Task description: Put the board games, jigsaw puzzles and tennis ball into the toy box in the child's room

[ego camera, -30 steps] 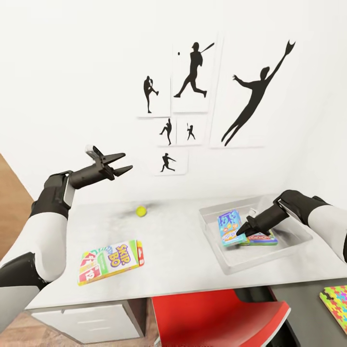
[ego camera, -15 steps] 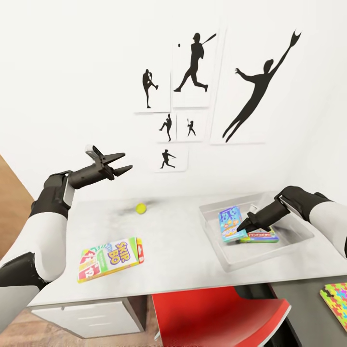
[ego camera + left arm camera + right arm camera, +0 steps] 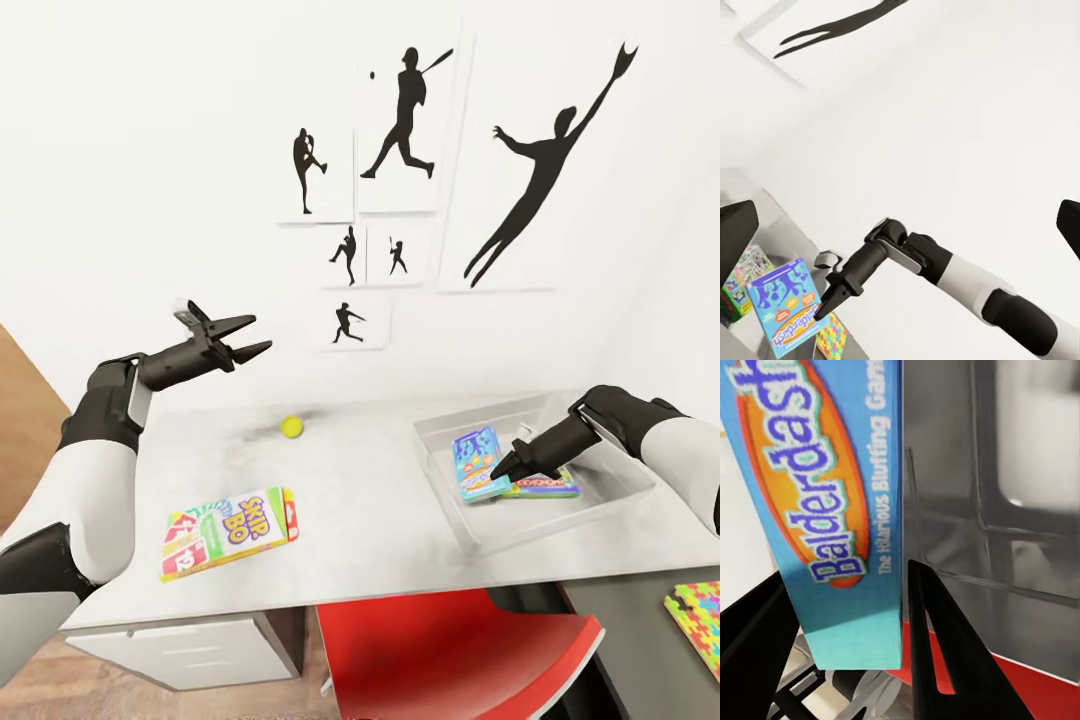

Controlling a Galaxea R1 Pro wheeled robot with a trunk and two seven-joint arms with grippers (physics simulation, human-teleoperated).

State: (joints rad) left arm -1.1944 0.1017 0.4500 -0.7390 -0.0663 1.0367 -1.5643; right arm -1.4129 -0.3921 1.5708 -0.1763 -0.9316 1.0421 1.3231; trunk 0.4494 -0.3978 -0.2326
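Right hand in toy box, closed on blue game. Left hand open, raised over counter; SKIP-BO below, left arm nearer, long axis crosswise.

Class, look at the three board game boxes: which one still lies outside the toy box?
The SKIP-BO box: it lies on the bare table, while the blue Balderdash box and the green box under it sit inside the toy box.
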